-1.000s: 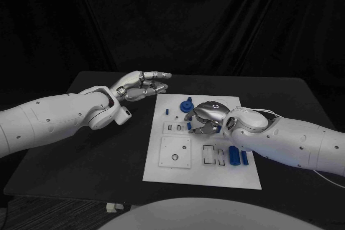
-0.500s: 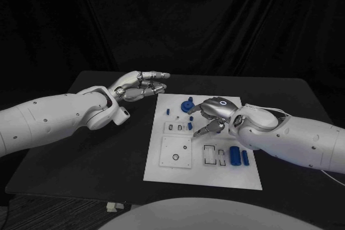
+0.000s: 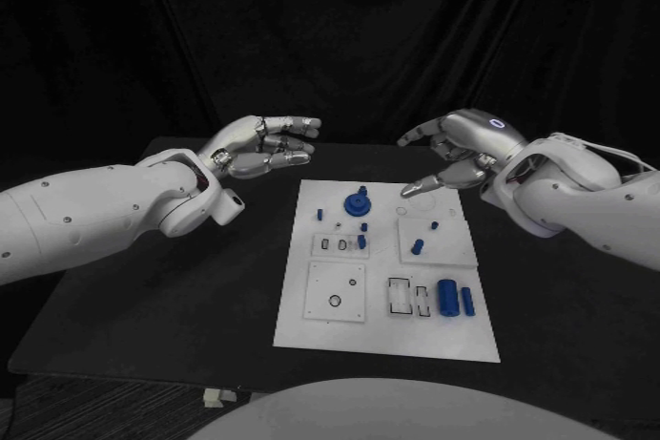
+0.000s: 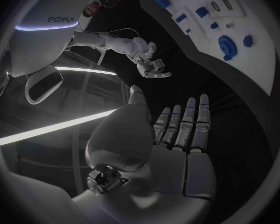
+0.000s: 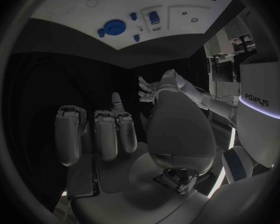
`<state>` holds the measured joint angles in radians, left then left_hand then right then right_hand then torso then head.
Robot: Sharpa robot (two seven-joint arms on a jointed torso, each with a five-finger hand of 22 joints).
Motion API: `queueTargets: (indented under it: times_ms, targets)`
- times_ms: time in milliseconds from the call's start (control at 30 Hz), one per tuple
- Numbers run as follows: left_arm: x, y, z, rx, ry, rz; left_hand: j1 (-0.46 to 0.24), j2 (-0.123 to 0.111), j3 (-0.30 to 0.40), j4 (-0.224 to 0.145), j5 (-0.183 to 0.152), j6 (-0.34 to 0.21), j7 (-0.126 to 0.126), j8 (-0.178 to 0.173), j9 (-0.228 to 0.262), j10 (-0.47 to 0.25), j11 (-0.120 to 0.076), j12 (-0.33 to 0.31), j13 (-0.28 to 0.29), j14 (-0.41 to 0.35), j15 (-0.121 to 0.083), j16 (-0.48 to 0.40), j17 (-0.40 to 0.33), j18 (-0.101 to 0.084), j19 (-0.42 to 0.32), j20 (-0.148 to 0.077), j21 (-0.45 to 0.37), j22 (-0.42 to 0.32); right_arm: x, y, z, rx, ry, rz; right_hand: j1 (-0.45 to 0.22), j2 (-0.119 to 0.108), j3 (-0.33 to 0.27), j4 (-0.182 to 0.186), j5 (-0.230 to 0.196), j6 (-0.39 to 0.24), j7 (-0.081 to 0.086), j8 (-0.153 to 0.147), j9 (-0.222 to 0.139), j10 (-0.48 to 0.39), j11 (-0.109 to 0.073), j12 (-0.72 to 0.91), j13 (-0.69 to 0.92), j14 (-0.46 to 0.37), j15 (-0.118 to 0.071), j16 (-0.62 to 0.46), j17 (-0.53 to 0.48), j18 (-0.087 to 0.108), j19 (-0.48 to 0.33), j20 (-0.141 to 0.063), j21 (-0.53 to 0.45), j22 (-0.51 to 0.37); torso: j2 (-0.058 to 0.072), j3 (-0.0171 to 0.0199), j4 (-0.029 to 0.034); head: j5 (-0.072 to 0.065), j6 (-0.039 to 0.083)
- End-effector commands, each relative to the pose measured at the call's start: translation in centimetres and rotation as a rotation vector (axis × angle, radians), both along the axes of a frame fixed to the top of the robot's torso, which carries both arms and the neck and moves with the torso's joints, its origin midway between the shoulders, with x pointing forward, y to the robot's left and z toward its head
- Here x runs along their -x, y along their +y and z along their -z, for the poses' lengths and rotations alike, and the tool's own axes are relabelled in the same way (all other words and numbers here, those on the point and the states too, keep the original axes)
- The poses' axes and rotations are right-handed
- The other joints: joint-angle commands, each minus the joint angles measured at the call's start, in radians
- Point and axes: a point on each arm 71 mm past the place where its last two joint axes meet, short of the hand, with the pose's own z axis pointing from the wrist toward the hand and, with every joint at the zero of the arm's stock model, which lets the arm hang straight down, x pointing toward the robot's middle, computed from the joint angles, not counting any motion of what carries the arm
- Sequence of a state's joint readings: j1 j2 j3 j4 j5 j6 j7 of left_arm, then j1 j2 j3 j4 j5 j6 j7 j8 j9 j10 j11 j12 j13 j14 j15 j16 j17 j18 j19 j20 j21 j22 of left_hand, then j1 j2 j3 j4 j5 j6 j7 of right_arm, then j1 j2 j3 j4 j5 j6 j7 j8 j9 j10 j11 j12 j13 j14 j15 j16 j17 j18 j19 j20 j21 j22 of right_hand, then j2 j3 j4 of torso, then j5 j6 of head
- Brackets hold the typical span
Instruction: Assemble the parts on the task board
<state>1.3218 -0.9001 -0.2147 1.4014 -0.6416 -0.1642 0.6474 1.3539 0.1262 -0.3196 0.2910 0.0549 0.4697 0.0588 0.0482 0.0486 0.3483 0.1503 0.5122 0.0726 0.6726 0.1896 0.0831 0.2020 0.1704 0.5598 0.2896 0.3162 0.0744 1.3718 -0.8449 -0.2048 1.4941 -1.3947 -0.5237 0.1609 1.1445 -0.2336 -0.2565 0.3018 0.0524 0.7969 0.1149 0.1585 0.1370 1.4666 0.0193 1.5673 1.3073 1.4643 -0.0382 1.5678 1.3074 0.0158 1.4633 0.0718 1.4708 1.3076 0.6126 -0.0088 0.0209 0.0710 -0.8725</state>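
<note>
on the black table [image 3: 206, 297] the white task board [image 3: 389, 325] lies between both arms, blue parts [image 3: 357, 204] scattered on it. the left hand [image 3: 264, 146] and right hand [image 3: 461, 154] hover above its far end, empty, fingers loosely apart.

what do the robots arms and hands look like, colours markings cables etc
Both arms are smooth white rounded shells dotted with small dark screw holes. The left hand and right hand are silver metal with jointed fingers. The right hand's back carries a glowing blue ring, and a thin pale cable loops along the right arm near the wrist.
</note>
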Motion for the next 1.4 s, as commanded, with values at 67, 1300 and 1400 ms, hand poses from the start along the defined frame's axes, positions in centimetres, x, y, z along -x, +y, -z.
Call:
queueTargets:
  times_ms: [67, 1300, 1400]
  targets:
    - [-1.2, -1.1, -2.1, -0.122, -0.012, -0.071, -0.001, -0.020, 0.040, 0.000, -0.003, -0.034, -0.012, -0.004, -0.003, 0.054, 0.019, 0.063, 0.020, 0.044, -0.010, 0.011, 0.019, 0.009, 0.038, -0.002, 0.015, 0.005, -0.7, -2.8, -0.9, -0.155, 0.052, 0.098, -0.069, 0.150, 0.079, -0.005, -0.002, 0.011, 0.005, 0.008, -0.002, 0.104, 0.006, 0.004, 0.263, 0.107, 0.003, 0.003, 0.263, 0.013, 0.038, 0.001, -0.004, 0.225, -0.001, 0.0005, -0.0007, 0.003, 0.000]
    - [-3.8, -15.9, -3.1, -1.381, 0.524, 0.085, -0.284, 0.135, -0.051, -0.012, 0.095, 0.592, 0.033, 0.186, 0.247, 1.222, -0.122, 1.059, 1.498, 0.898, -0.205, 1.488, 1.369, -0.170, 1.011, -0.194, 1.255, 1.496, 0.7, -5.5, 3.6, -0.190, 0.295, 0.209, 0.019, 0.306, 0.037, -0.013, 0.160, 0.073, 0.016, 0.040, -0.021, 0.104, 0.031, 0.004, 0.263, 0.107, 0.025, 0.003, 0.263, 0.007, 0.057, 0.025, 0.023, 0.234, -0.014, 0.0591, -0.0176, 0.003, 0.000]
    - [-3.8, -16.2, -2.5, -1.372, 0.533, 0.076, -0.287, 0.133, -0.048, -0.009, 0.095, 0.600, 0.031, 0.182, 0.245, 1.222, -0.123, 1.059, 1.498, 0.898, -0.207, 1.488, 1.369, -0.170, 1.011, -0.194, 1.255, 1.496, 0.8, -5.3, 3.7, -0.187, 0.302, 0.204, 0.023, 0.308, 0.035, -0.013, 0.166, 0.073, 0.016, 0.039, -0.022, 0.104, 0.031, 0.004, 0.263, 0.107, 0.025, 0.003, 0.263, 0.007, 0.057, 0.025, 0.023, 0.233, -0.013, 0.0591, -0.0185, 0.010, 0.000]
